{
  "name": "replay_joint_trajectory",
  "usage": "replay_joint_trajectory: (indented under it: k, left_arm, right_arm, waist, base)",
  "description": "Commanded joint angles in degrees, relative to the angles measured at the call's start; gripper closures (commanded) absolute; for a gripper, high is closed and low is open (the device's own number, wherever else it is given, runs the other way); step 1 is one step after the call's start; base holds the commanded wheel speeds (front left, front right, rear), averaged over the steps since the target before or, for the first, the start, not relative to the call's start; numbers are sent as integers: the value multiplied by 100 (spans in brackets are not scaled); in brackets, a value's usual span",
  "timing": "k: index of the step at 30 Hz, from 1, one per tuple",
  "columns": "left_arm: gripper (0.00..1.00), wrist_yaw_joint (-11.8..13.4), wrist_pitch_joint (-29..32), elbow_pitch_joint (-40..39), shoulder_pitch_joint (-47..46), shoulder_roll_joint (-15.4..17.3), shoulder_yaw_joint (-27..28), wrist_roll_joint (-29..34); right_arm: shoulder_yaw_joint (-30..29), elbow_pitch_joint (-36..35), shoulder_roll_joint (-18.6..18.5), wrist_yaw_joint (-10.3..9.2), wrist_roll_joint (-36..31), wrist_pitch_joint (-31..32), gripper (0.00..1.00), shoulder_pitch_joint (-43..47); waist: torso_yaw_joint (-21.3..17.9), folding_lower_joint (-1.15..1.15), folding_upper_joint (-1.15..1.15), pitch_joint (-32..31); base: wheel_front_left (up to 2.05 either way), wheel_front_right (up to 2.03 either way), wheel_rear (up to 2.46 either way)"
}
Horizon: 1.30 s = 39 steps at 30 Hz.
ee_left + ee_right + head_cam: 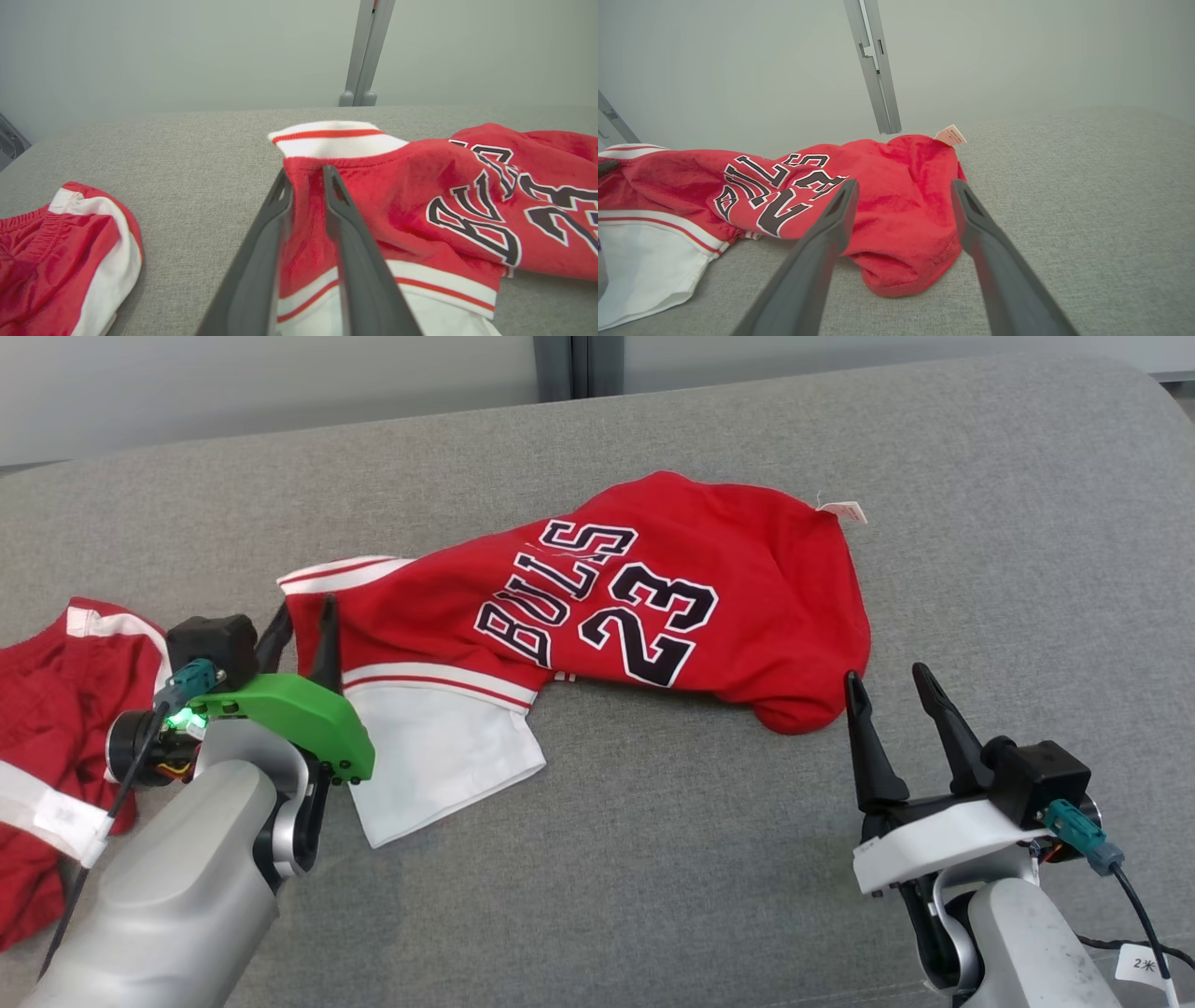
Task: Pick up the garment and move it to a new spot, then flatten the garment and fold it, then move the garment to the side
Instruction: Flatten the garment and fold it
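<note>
The garment (653, 607) is a red jersey with white trim and "BULLS 23" lettering, lying crumpled on the grey cushioned surface (653, 877). My left gripper (306, 609) is at its left, white-trimmed end. In the left wrist view the gripper (304, 172) has its fingers a little apart, with a ridge of the red garment (420, 186) lying between them. My right gripper (885, 675) stands open just right of the jersey's lower right bulge. Seen from the right wrist, that gripper (904, 184) has nothing between its fingers, and the garment (887, 210) lies just beyond the tips.
A second red and white piece of clothing (56, 728) lies at the far left edge, also seen from the left wrist (60, 252). A white tag (843, 511) sticks out at the jersey's far right corner. Bare grey surface stretches to the right and front.
</note>
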Motion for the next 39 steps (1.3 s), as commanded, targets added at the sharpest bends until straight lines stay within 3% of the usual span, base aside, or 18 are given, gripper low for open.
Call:
replay_joint_trajectory:
  k: [1, 9, 16, 20, 26, 33, 39]
  left_arm:
    - [0, -93, -48, -41, 164, -27, 186, 52]
    - [0, -553, -37, -1279, 1372, -245, 1979, 1322]
    - [0, -1107, -38, -2459, 2624, -941, 3582, 2574]
    - [0, -1436, -37, -2677, 3196, -1343, 4192, 3080]
    - [0, -1808, -37, -2649, 3664, -1715, 4721, 3527]
    - [0, -1981, -38, -2635, 3776, -1915, 4930, 3824]
    - [0, -2068, -38, -2675, 3608, -1983, 5032, 3927]
  right_arm:
    - [-27, -10, -15, -4, -39, -18, 0, -14]
    - [-158, -56, -14, -4, -88, -18, 0, 35]
    - [-115, -2, -15, -4, -53, -18, 0, 119]
    - [-111, 48, -15, -4, -37, -18, 0, 163]
    - [-153, 105, -15, -4, -36, -18, 0, 276]
    - [-193, 174, -16, -4, 42, 20, 0, 88]
    - [-465, 400, -14, -4, -42, 1014, 0, -626]
  waist:
    - [15, 0, 0, -13]
    - [183, 0, 0, -94]
    - [323, 0, 0, -283]
    - [362, 0, 0, -425]
    - [401, 0, 0, -597]
    - [417, 0, 0, -562]
    - [376, 0, 0, -379]
  base:
    - [0, 0, 0]
    - [0, 0, 0]
    - [0, 0, 0]
    - [0, 0, 0]
    - [0, 0, 0]
    - [0, 0, 0]
    - [0, 0, 0]
